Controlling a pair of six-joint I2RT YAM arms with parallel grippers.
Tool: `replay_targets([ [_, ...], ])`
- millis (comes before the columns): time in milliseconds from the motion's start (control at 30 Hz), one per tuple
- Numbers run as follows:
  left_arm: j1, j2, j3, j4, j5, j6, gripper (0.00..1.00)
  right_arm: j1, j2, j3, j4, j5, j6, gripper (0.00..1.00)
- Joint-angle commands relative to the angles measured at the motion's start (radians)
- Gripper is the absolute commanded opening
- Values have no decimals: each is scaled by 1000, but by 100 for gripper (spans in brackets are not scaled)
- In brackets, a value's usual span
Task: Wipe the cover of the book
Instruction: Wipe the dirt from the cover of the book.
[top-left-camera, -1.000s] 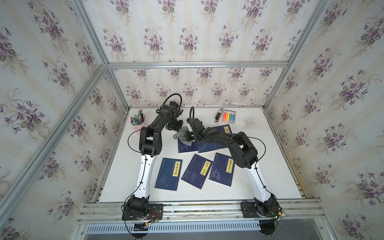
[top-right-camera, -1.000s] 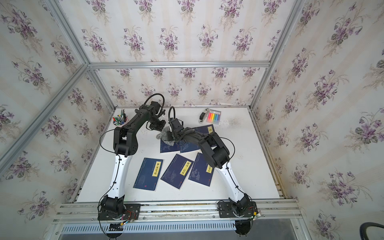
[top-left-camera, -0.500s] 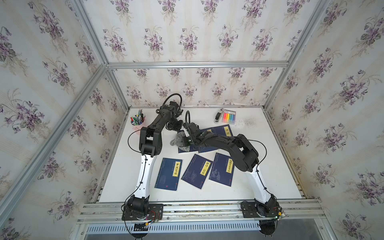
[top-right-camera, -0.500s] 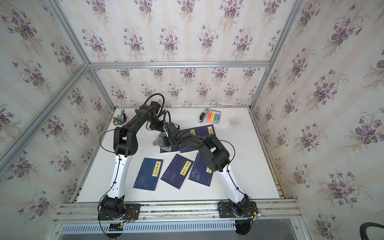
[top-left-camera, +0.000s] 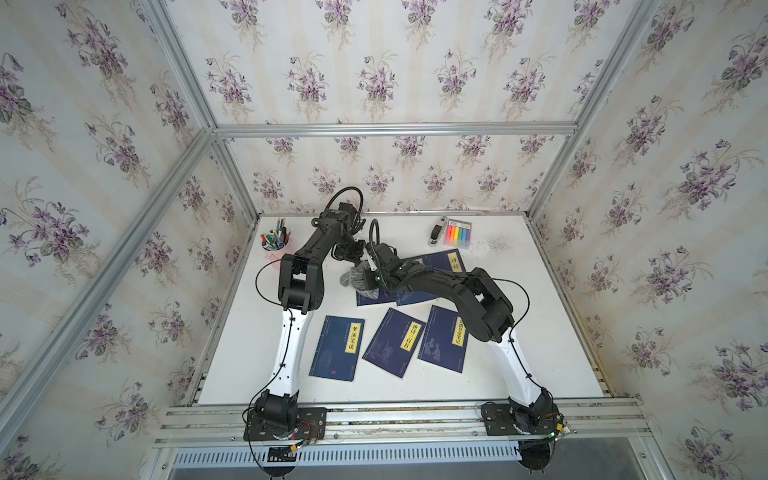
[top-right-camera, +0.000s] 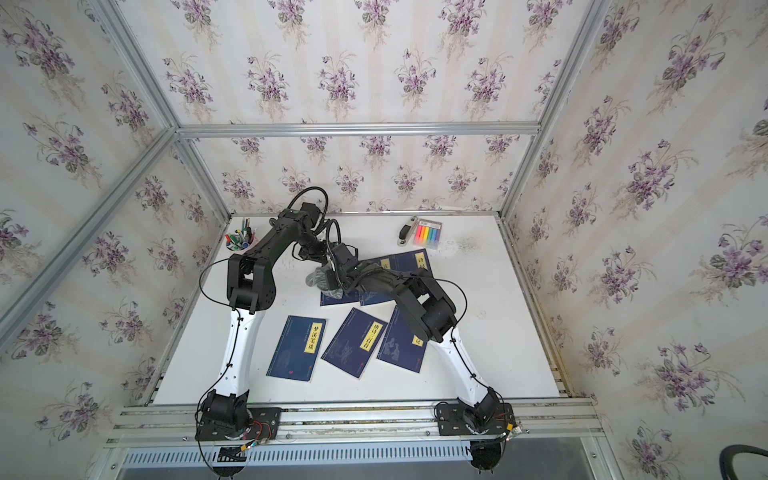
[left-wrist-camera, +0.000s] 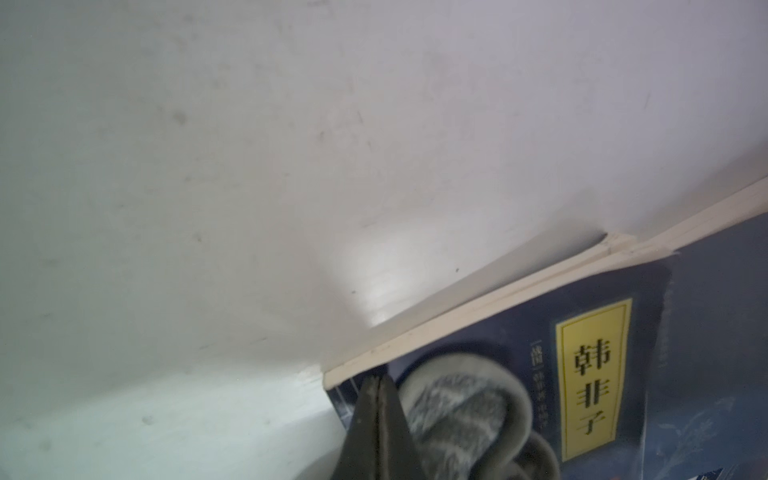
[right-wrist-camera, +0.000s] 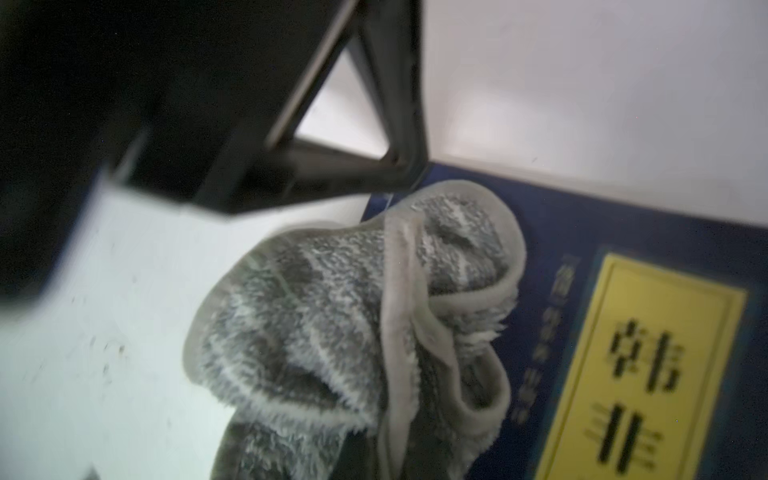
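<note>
The book (left-wrist-camera: 706, 353) is dark blue with a yellow title label and lies flat at mid-table, seen in both top views (top-left-camera: 376, 296) (top-right-camera: 337, 297). My left gripper (left-wrist-camera: 378, 382) is shut with nothing in it, its tips resting on the book's corner (top-left-camera: 360, 262). My right gripper (top-left-camera: 369, 277) is shut on a grey fluffy cloth (right-wrist-camera: 332, 332). The cloth (top-left-camera: 355, 279) lies bunched on the book's left part and hangs over its edge onto the table. The right gripper's fingers are buried in the cloth in the right wrist view.
Three more blue books (top-left-camera: 337, 347) (top-left-camera: 395, 343) (top-left-camera: 444, 338) lie in a row nearer the front. Others (top-left-camera: 453, 261) lie under the right arm. At the back stand a pen cup (top-left-camera: 274, 244), a stapler (top-left-camera: 435, 232) and a highlighter pack (top-left-camera: 457, 232).
My right gripper has dragged the cloth to the left and a little toward the front across the book. The left arm has stayed where it was.
</note>
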Motion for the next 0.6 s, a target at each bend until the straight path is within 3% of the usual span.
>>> replay_targets([
  [0, -7, 45, -16, -69, -46, 10, 0, 44, -12, -118, -250, -47, 16, 0],
  [167, -7, 45, -15, -71, -46, 11, 0, 68, -35, -162, -203, -51, 52, 0],
  [433, -8, 47, -14, -73, -43, 11, 0, 17, 86, 60, -261, -40, 32, 0],
  [567, -7, 51, -9, -76, -41, 12, 0, -1, 96, 94, -276, -37, 25, 0],
])
